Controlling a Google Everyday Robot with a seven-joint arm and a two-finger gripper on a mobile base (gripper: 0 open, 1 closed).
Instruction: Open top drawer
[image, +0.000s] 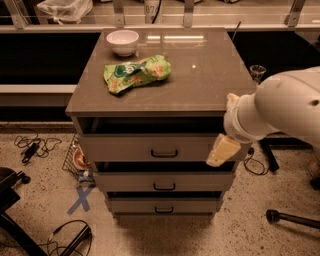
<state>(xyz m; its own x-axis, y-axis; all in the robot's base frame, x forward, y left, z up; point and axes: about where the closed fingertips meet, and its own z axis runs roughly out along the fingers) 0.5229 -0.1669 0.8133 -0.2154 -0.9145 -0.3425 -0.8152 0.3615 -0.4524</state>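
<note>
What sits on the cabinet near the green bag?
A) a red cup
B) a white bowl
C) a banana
B: a white bowl stands behind the green bag on the cabinet top, while the tool hangs by the right end of the top drawer.

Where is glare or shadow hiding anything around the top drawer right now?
Camera view: glare streaks the cabinet top near its back edge; the gap above the top drawer lies in deep shadow, hiding the inside; its handle shows clearly; the gripper sits well lit at the drawer front's right end.
</note>
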